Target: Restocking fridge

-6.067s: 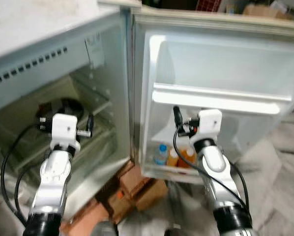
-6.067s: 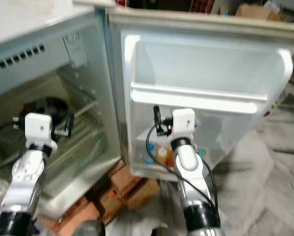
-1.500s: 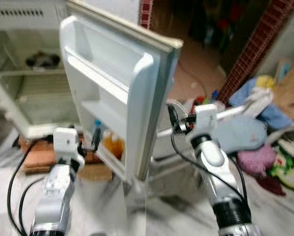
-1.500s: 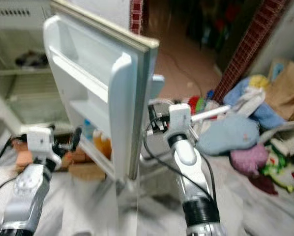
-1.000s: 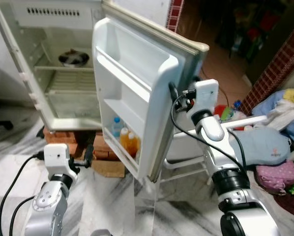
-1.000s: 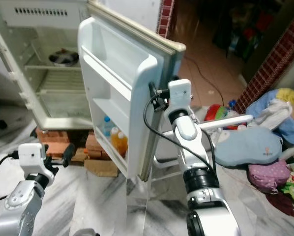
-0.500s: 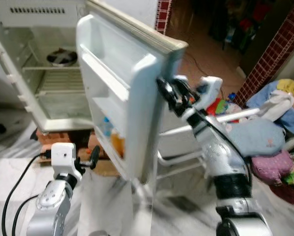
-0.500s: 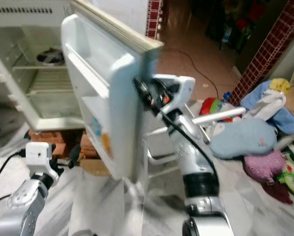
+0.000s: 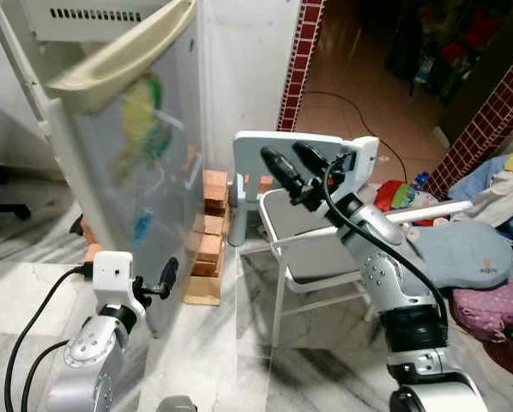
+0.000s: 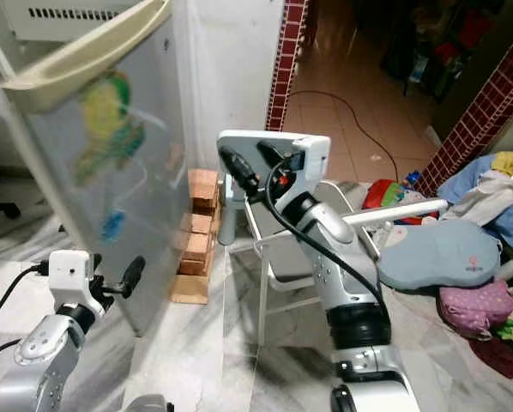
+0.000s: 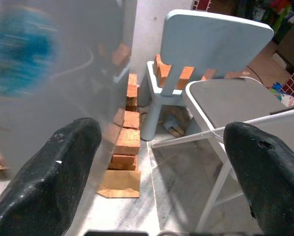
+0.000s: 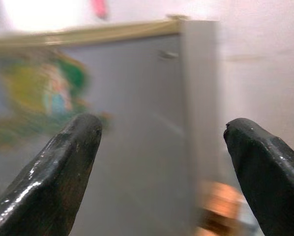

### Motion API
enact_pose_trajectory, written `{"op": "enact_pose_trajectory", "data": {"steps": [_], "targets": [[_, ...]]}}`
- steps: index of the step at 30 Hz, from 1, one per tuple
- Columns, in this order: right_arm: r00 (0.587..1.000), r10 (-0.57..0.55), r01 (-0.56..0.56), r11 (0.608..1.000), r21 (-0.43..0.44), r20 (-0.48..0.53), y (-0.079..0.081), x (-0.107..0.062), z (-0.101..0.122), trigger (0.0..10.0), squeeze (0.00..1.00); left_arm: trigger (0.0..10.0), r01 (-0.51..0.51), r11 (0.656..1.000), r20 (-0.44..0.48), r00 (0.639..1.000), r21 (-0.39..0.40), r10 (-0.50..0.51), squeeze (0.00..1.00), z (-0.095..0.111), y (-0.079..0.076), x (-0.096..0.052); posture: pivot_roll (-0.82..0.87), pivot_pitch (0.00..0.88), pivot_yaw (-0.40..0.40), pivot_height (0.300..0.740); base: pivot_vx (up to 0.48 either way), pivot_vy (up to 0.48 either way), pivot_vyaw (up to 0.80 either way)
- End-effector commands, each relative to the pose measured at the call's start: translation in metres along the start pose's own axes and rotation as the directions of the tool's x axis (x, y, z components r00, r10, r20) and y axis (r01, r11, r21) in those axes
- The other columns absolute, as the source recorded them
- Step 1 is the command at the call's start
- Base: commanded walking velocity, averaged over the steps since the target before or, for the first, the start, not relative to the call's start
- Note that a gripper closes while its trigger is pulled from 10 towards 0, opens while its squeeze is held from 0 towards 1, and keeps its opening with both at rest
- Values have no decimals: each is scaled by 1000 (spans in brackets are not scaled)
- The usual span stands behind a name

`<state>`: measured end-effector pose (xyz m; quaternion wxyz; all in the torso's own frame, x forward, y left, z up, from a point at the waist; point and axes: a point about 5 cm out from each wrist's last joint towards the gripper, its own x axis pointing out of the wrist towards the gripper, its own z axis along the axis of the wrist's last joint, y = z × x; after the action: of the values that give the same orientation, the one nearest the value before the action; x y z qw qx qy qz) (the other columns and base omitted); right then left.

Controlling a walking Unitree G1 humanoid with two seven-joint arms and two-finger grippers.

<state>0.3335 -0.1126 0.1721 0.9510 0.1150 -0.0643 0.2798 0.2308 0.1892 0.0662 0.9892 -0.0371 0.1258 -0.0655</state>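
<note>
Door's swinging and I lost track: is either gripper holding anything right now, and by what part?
Nothing is held. The right gripper is open in the air beside the fridge door, touching nothing. The left gripper is open too, low by the door's lower edge.

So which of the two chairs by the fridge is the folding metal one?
The grey chair with thin metal legs, nearer the robot. The light blue plastic chair behind it, beside the brick stack, has thick moulded legs.

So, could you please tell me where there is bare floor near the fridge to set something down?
Bare marble floor lies between the fridge door and the grey folding chair, in front of the brick stack. It is crowded to the robot's right, where cushions and clothes pile up, and behind, where the small blue chair stands against the bricks.
</note>
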Motion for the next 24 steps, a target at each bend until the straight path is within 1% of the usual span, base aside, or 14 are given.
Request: {"op": "enact_pose_trajectory", "data": {"steps": [1, 2, 3, 5, 6, 7, 9, 12, 14, 15, 17, 18, 20, 24], "targets": [[996, -79, 76, 994, -77, -32, -6, -5, -11, 10000, 0, 10000, -18, 1000, 25, 1000, 10, 18, 0, 6, 1, 0, 141, 20, -82, 740, 0, 0, 0], [996, -79, 76, 994, -77, -32, -6, -5, -11, 10000, 0, 10000, -18, 1000, 25, 1000, 10, 18, 0, 6, 1, 0, 141, 20, -82, 740, 0, 0, 0], [993, -108, 103, 989, -107, -37, -8, -6, -14, 10000, 0, 10000, -34, 999, 30, 999, 9, 34, 0, 7, 3, 0, 141, 20, -82, 740, 0, 0, 0], [984, -173, 167, 978, -121, -35, -10, -14, -20, 10000, 0, 10000, -60, 998, 30, 998, 16, 60, 0, 6, 8, 1, 135, 15, -80, 740, 0, 480, 0], [974, -222, 215, 970, -115, -50, -9, -21, -26, 10000, 0, 10000, -64, 997, 34, 997, 42, 63, 0, 6, 10, 1, 126, 12, -73, 740, 0, 480, 0], [974, -222, 215, 970, -115, -50, -9, -21, -26, 10000, 0, 10000, -64, 997, 34, 997, 42, 63, 0, 6, 10, 1, 126, 12, -73, 740, 0, 480, 0], [969, -240, 232, 966, -116, -55, -7, -26, -29, 10000, 0, 10000, -68, 996, 38, 997, 56, 66, 0, 6, 12, 1, 117, 9, -69, 740, 0, 480, 0], [958, -281, 270, 951, -148, -54, -4, -38, -35, 10000, 0, 10000, -70, 995, 52, 996, 69, 66, 0, 8, 12, 2, 111, 4, -69, 740, 0, 480, 0], [950, -305, 287, 936, -201, -61, -3, -47, -42, 10000, 0, 10000, -76, 994, 62, 996, 75, 71, 0, 9, 12, 4, 107, 0, -65, 740, 0, 480, 0], [957, -282, 267, 946, -183, -62, 0, -49, -43, 10000, 0, 10000, -71, 994, 66, 996, 79, 66, 0, 10, 12, 5, 105, 0, -62, 740, 0, 480, 0], [962, -268, 256, 951, -171, -50, 4, -51, -42, 10000, 0, 10000, -64, 995, 69, 996, 78, 59, 0, 10, 11, 6, 104, 0, -61, 740, 0, 480, 0], [966, -251, 236, 953, -191, -61, 7, -52, -43, 10000, 0, 10000, -64, 995, 70, 996, 79, 59, 0, 10, 12, 6, 98, 0, -58, 740, 0, 480, 0], [963, -263, 246, 947, -206, -60, 8, -53, -42, 10000, 0, 10000, -53, 995, 73, 996, 82, 47, 0, 11, 12, 7, 96, 0, -55, 740, 0, 480, 0], [957, -285, 269, 942, -201, -56, 5, -55, -42, 10000, 0, 10000, -40, 995, 89, 996, 96, 31, 0, 12, 11, 9, 96, 0, -52, 740, 0, 480, 0]]}}
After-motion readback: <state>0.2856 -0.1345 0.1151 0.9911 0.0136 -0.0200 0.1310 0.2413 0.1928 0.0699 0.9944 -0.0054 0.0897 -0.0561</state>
